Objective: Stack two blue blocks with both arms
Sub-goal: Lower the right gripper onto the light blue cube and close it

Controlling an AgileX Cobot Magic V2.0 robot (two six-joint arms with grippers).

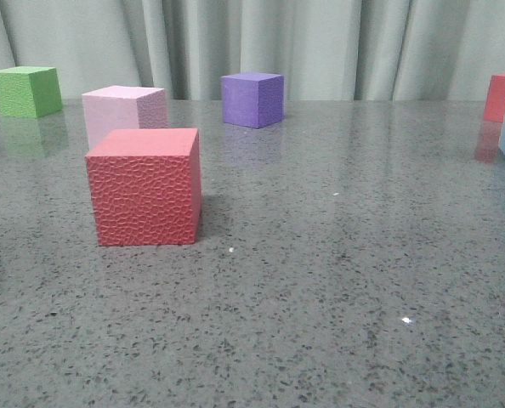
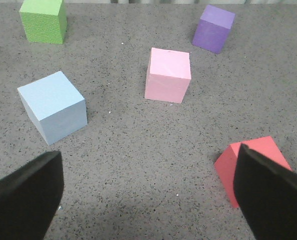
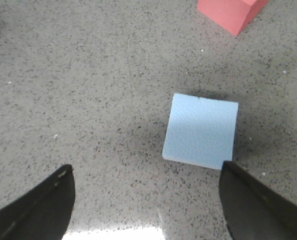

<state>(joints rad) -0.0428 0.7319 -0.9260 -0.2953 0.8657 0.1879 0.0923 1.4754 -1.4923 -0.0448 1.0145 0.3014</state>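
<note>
Open tabletop (image 3: 88, 90) around blue block (image 3: 201, 130)

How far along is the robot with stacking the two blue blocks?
Nothing looks done yet. One pale sky-blue foam cube sits alone on the grey speckled table, with the left gripper open off to one side of it; the other blue foam cube lies apart under the open right gripper. Neither is grasped. Both picks and the stacking remain.
</note>
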